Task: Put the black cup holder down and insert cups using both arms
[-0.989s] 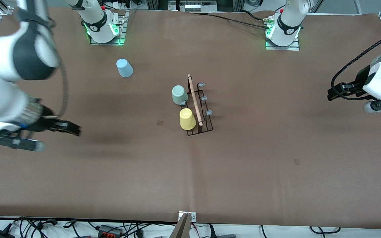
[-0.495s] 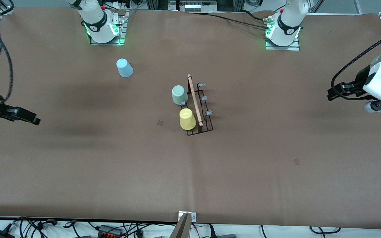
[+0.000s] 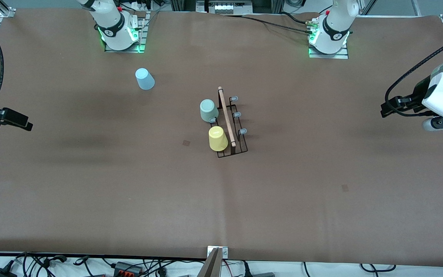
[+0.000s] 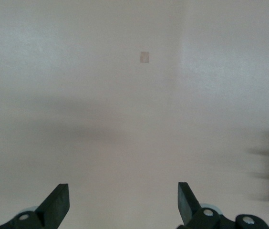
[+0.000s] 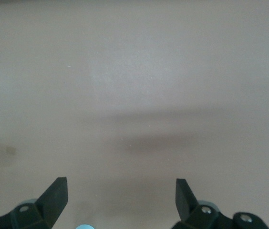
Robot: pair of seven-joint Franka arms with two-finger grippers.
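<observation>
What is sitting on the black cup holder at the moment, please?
On the black cup holder, a mint green cup and a yellow cup sit upside down; the pegs under them are hidden. Four capped pegs stand bare.

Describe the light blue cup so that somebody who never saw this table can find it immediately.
Start at the black cup holder in the middle of the brown table. From there, look toward the right arm's base: the light blue cup stands upside down, alone on the bare table. Unlike the mint green cup and the yellow cup, it touches no rack.
</observation>
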